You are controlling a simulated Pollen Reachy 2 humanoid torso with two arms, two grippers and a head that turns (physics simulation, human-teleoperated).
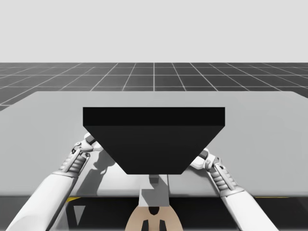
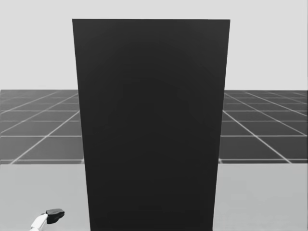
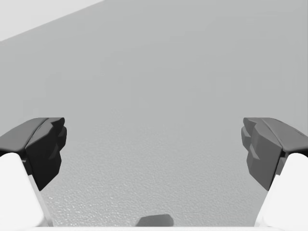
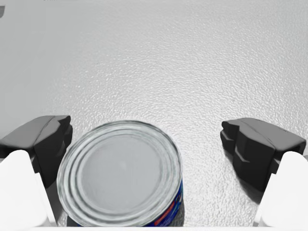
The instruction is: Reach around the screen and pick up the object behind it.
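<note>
My right pincer (image 4: pixel 146 132) is spread wide, not gripping, silver-topped can (image 4: pixel 120 173) between its fingers, left pincer (image 3: pixel 154 132) spread too, black screen (image 1: pixel 154 139) dead center of the high view.

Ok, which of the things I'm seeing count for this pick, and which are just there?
Part of the job:
- black screen
- can, silver top and blue side, between the right claw's open fingers
- right claw

Just there:
- left claw, open above the table, nothing between its fingers
- table
</note>
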